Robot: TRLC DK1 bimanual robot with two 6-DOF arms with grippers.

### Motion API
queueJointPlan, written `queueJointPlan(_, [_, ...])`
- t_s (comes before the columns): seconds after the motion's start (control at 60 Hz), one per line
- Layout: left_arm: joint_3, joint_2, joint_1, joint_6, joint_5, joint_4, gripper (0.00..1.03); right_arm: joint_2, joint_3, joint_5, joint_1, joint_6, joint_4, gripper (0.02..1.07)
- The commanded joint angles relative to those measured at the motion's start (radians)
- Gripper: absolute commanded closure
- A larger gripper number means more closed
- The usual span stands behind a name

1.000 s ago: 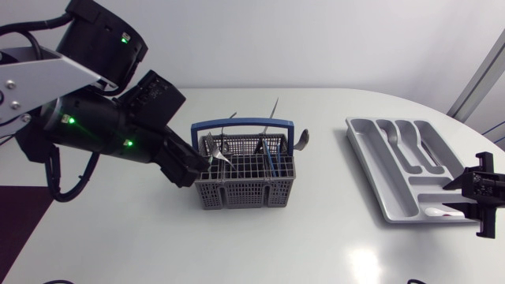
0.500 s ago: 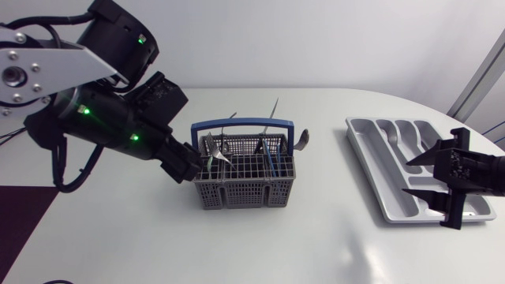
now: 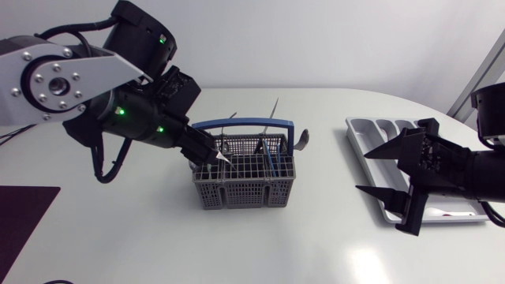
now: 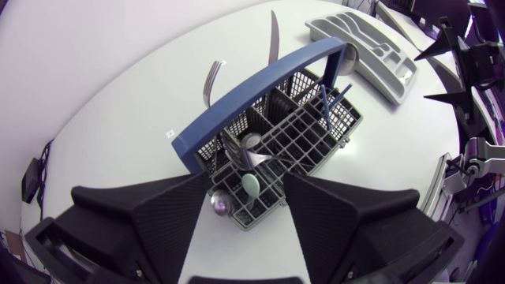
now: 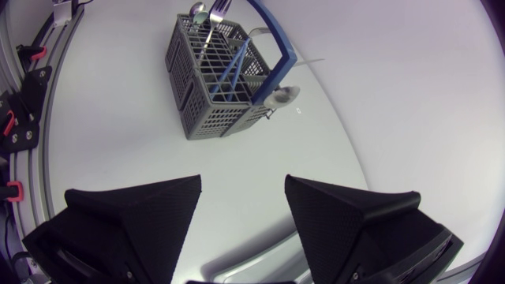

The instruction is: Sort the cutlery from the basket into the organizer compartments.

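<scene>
Here, closest to the desk's front edge on its right side, the right gripper (image 3: 361, 171) hangs with its two black wedge fingers spread wide and nothing between them. Its body covers part of the near end of the pale grey plastic organizer tray (image 3: 364, 126), which lies by the desk's right edge. A white piece with a red mark shows in the tray's nearest compartment. Moving open toward the basket, it is still clear of the other arm, yet close to where pieces must land.

Toward the middle of the desk stands the grey mesh cutlery basket (image 3: 245, 189) with its blue arched handle (image 3: 243, 124). The cutlery that shows is in it, standing on end, which leaves the tips free to pinch from above. At the basket's left end the left gripper (image 4: 246, 177) tilts down. Its fingers are parted to either side of a pale green spoon bowl (image 4: 251, 185) and a steel spoon bowl (image 4: 218, 203). Neither finger seems to touch them, so it holds nothing. The spread looks chosen to straddle a piece before closing.

Farther back, blue-handled pieces (image 4: 327, 99) lean in the middle cells. A steel fork (image 4: 211, 79) and a steel knife (image 4: 273, 35) rise at the basket's far side, and a steel spoon (image 3: 304, 139) hangs off its far right corner.
</scene>
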Motion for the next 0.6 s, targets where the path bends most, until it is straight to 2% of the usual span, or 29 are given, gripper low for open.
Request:
queueJointPlan(0.0, [-0.043, 0.017, -0.004, -0.031, -0.012, 0.030, 0.43, -0.004, -0.023, 0.009, 0.027, 0.066, 0.014, 0.30])
queueJointPlan(0.267, [-0.066, 0.052, 0.008, -0.054, -0.046, 0.108, 0.47, -0.025, -0.035, 0.034, 0.126, 0.141, 0.026, 0.30])
queueJointPlan(0.4, [-0.066, 0.063, 0.013, -0.068, -0.046, 0.151, 0.56, -0.033, -0.043, 0.037, 0.145, 0.155, 0.028, 0.30])
queueJointPlan(0.583, [-0.066, 0.093, 0.002, -0.083, -0.046, 0.180, 0.61, -0.047, -0.053, 0.035, 0.156, 0.157, 0.028, 0.30])
